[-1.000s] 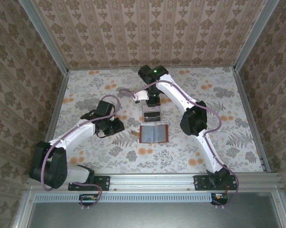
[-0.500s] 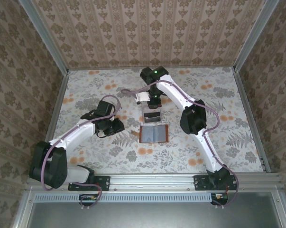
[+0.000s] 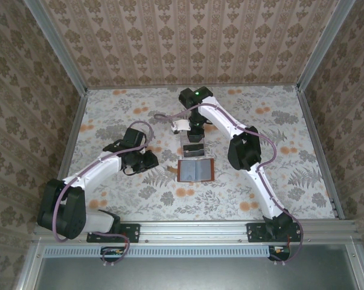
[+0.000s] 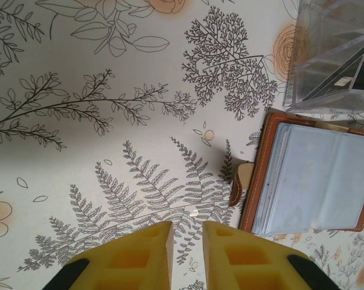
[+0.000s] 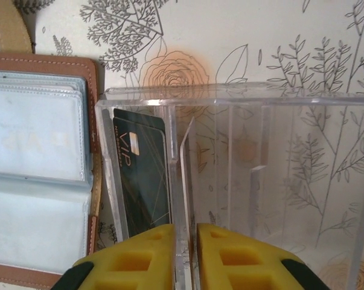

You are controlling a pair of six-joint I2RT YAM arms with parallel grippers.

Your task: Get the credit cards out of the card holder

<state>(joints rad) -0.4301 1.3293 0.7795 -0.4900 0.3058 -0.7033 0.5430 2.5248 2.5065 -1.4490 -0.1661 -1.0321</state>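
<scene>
Hovering over tray: snag risk on the divider

Main risk: the right gripper (image 5: 186, 254) sits low over the clear tray (image 5: 260, 96), and a thin clear partition lines up with the slit between its fingers. A sideways move from here could catch that wall and drag or tip the tray, spilling the dark card (image 5: 142, 175) standing in its near slot. The tray is right against the far edge of the card holder (image 5: 37, 175), so a shove would likely shift that too.

Second risk: the holder lies open and flat mid-table with nothing pinning it. Pulling a card from the slick sleeves could drag the whole wallet. Pale shapes in the sleeves look like credit cards (image 5: 31, 140), but they are too faint to count.

Right jaws are drawn nearly together; I cannot tell if they pinch the partition. Left gripper (image 4: 188, 254) jaws are nearly together too, with nothing between them.

Pose: the right arm reaches far over centre, elbow out to the right, wrist bent straight down above the tray. The left arm stretches in from near-left, its gripper low over the floral table (image 4: 79, 151), left of the holder and apart from it.
</scene>
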